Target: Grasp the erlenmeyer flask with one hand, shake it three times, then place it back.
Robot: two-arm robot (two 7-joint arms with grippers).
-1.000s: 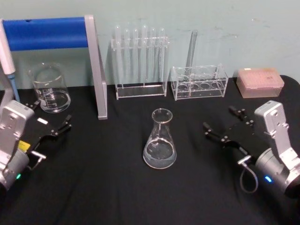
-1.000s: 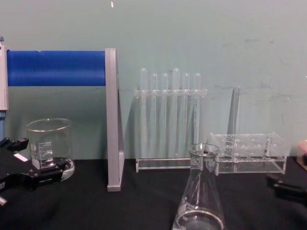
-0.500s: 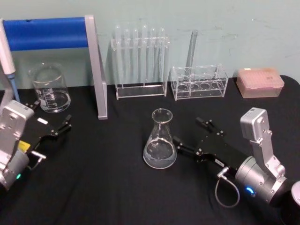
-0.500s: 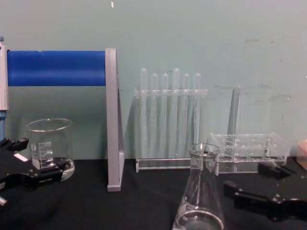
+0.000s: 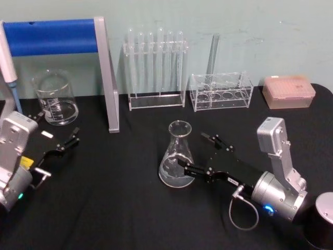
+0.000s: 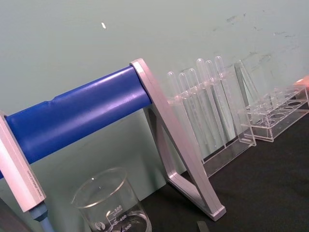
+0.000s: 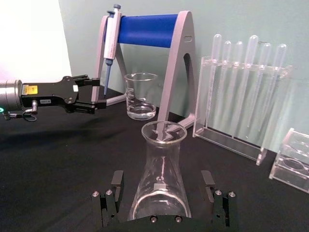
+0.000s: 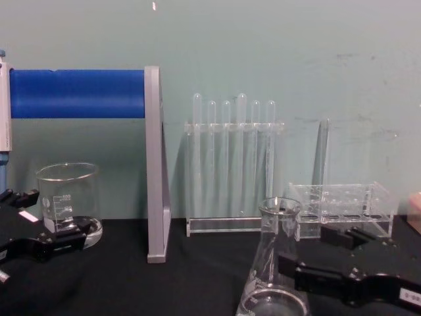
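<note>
The erlenmeyer flask (image 5: 177, 154) stands upright mid-table with a little clear liquid in its base. My right gripper (image 5: 193, 152), the hand with the silver cable connector, reaches in from the right and is open. The right wrist view shows its fingers (image 7: 113, 194) on either side of the flask (image 7: 161, 180), with a gap to the glass on both sides. The chest view has the flask (image 8: 276, 263) low at centre and the right gripper (image 8: 313, 253) coming from the right. My left gripper (image 5: 56, 131) rests open at the table's left, by the beaker.
A glass beaker (image 5: 54, 99) stands at the back left, under a blue pipette stand (image 5: 52, 36) that holds a pipette (image 5: 8, 65). Along the back wall are a test tube rack (image 5: 155, 67), a low clear rack (image 5: 221, 92) and a pink tip box (image 5: 289, 91).
My right arm has swung left across the table, bringing its open fingers close to the flask. The flask and the left arm have not moved.
</note>
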